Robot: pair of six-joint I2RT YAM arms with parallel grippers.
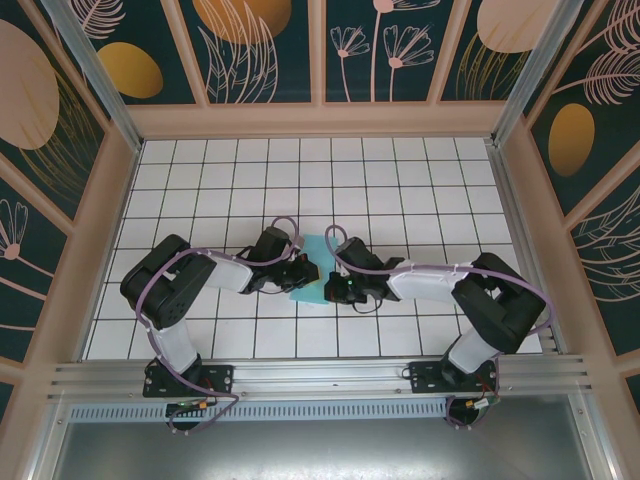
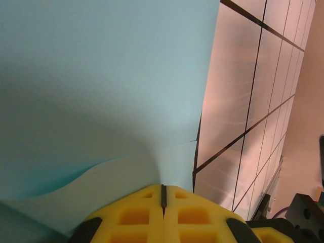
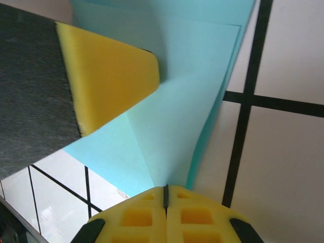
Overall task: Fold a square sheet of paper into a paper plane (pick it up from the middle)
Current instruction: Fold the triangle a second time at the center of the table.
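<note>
**Both jaws pinch the paper (image 1: 305, 272) mid-fold**

The left jaws are fully closed, nipping the paper's edge at their tips, and the paper billows up ahead of them. It sits between the two sets of jaws, partly lifted off the worktop (image 1: 400, 180). The right jaws, also closed, clamp a doubled layer at their tips, probably to hold the crease steady.

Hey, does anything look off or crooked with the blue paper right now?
The light-blue paper is not lying flat. The left tool and right tool both pinch it shut, so it bows upward and its folded layers fan apart unevenly. No tear is visible.
</note>
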